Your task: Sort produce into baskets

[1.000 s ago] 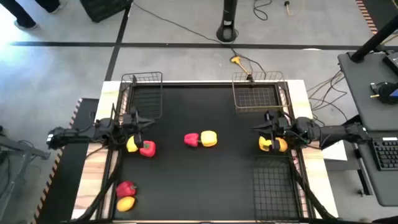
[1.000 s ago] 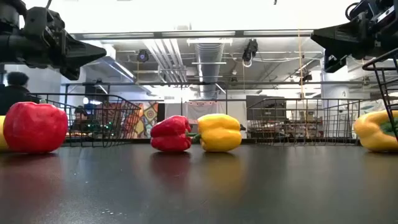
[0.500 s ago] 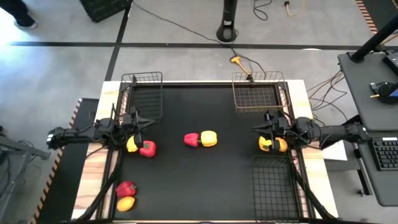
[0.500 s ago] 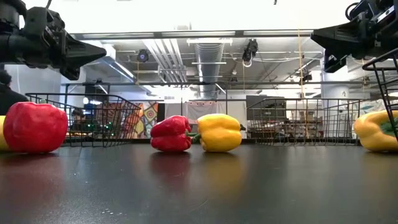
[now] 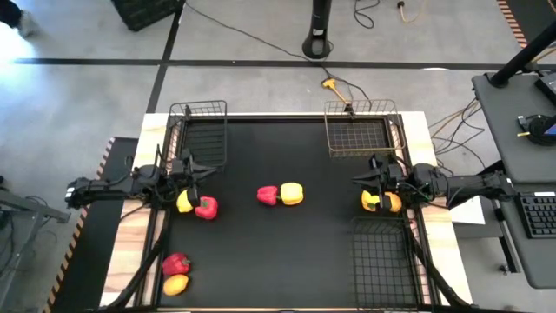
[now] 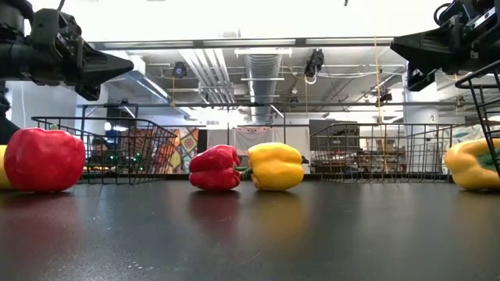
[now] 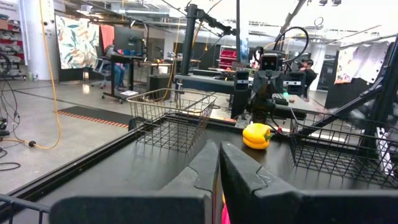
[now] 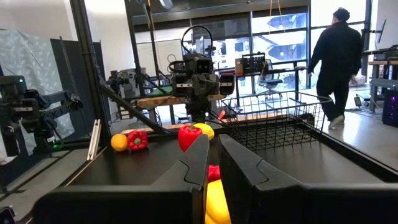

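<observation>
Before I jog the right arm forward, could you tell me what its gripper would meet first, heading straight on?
The right gripper, shut, points across the table at the centre pair; the yellow bell pepper looks first in line, though it may pass over it.

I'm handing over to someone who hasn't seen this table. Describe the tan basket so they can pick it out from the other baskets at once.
Start at the black table seen from above and go to its far edge. Two wire baskets sit there; the tan-bronze basket is the one at the far right corner, just beyond the right gripper. The black basket at the far left corner and the black basket at the near right are both dark wire.
</observation>
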